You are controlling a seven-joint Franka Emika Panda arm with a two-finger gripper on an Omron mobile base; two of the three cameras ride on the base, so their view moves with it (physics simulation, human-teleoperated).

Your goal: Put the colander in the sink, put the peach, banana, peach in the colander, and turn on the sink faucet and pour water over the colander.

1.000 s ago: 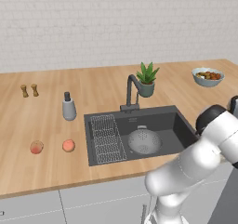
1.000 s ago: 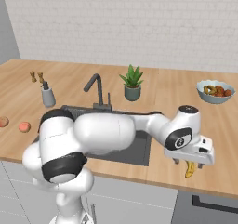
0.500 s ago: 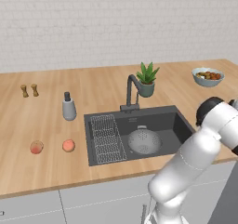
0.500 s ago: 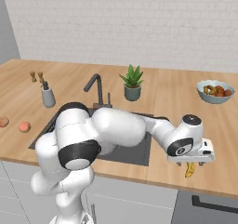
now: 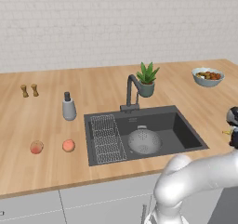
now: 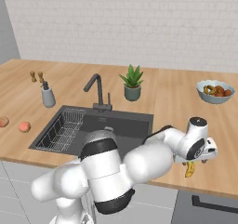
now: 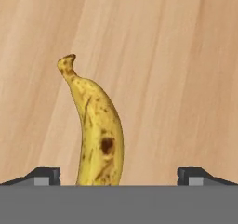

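A small yellow banana [image 7: 98, 134] with brown spots lies flat on the wooden counter, right of the sink [image 5: 179, 125]. My gripper [image 7: 118, 176] hangs just above it, open, with one fingertip [image 7: 45, 175] on each side of the fruit. The right base view shows the banana [image 6: 189, 170] poking out under the hand near the counter's front edge. The silvery colander [image 5: 144, 141] sits in the dark sink beside the wire rack [image 5: 107, 138]. Two peaches [image 5: 69, 145] [image 5: 36, 147] rest on the counter left of the sink. The dark faucet [image 5: 132, 91] stands behind the basin with no water running.
A grey soap dispenser [image 5: 69, 108] and two small shakers [image 5: 29, 90] stand at the back left. A potted plant [image 5: 148, 81] sits behind the faucet. A blue-grey bowl of fruit [image 5: 208, 76] is at the back right. The counter's front edge runs just past the banana.
The arm has swung further right and the hand has come down a little over the banana. The jaws have stayed wide apart.
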